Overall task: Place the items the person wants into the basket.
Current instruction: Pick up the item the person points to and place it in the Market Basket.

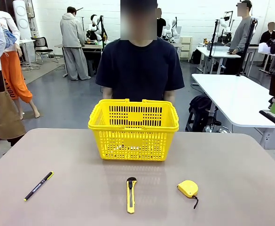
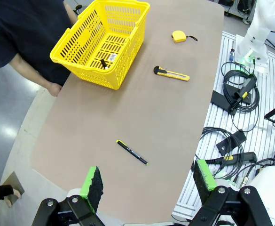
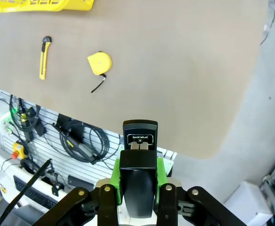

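Right claw (image 3: 138, 172) clamps the stapler (image 3: 139, 141) — tape measure (image 3: 99, 62) far ahead, leftward; left claw (image 2: 148, 179) gapes wide (empty), pen (image 2: 131, 152) just ahead.

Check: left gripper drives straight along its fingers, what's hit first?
Probably the table, near the thin black pen lying ahead of the open left gripper; depth is unclear, so the pen could come first.

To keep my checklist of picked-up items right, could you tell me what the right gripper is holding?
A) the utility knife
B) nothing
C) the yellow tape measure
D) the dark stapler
D: in its wrist view the right gripper is shut on the dark stapler, while the tape measure and the utility knife lie on the table.
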`<state>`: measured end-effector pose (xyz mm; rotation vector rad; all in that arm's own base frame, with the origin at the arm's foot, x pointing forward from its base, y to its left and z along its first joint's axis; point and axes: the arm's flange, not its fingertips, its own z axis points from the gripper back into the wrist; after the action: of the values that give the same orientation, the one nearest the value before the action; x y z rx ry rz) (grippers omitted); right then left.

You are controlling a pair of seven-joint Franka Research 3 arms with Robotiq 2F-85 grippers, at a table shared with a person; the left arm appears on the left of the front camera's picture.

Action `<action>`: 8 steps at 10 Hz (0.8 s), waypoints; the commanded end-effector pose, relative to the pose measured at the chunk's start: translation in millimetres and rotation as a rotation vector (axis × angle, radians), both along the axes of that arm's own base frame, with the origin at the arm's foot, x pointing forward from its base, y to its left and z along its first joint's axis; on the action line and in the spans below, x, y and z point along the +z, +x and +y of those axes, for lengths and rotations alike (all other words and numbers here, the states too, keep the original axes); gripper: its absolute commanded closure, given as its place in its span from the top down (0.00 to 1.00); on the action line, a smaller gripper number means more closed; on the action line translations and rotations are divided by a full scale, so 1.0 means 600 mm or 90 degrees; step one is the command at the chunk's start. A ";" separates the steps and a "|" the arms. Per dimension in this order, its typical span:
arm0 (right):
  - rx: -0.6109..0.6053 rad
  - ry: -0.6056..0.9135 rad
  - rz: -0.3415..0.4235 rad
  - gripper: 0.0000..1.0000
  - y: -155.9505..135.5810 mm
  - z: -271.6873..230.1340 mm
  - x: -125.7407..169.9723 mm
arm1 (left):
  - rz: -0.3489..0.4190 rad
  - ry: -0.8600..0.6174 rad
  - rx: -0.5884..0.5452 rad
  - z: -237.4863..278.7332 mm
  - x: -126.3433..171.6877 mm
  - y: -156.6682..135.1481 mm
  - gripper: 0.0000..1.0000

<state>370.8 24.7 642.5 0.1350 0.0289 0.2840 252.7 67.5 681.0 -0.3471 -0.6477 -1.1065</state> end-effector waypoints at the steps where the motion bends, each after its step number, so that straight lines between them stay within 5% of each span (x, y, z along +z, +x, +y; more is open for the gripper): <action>1: 0.001 0.000 -0.002 0.00 -0.003 0.000 0.003 | -0.002 -0.003 -0.004 -0.001 0.000 -0.001 1.00; 4: 0.001 0.000 -0.002 0.00 -0.003 0.000 0.003 | -0.002 -0.003 -0.004 -0.001 0.000 -0.001 1.00; 5: 0.000 0.000 -0.001 0.32 0.000 0.000 0.001 | -0.002 -0.003 -0.004 -0.001 0.000 -0.001 1.00; 8: 0.223 -0.183 -0.080 0.32 0.141 0.203 0.079 | -0.002 -0.003 -0.004 -0.001 0.000 -0.001 1.00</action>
<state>411.0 115.4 670.2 -0.0510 -0.0001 0.5219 252.5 67.2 681.2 -0.3459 -0.6474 -1.1067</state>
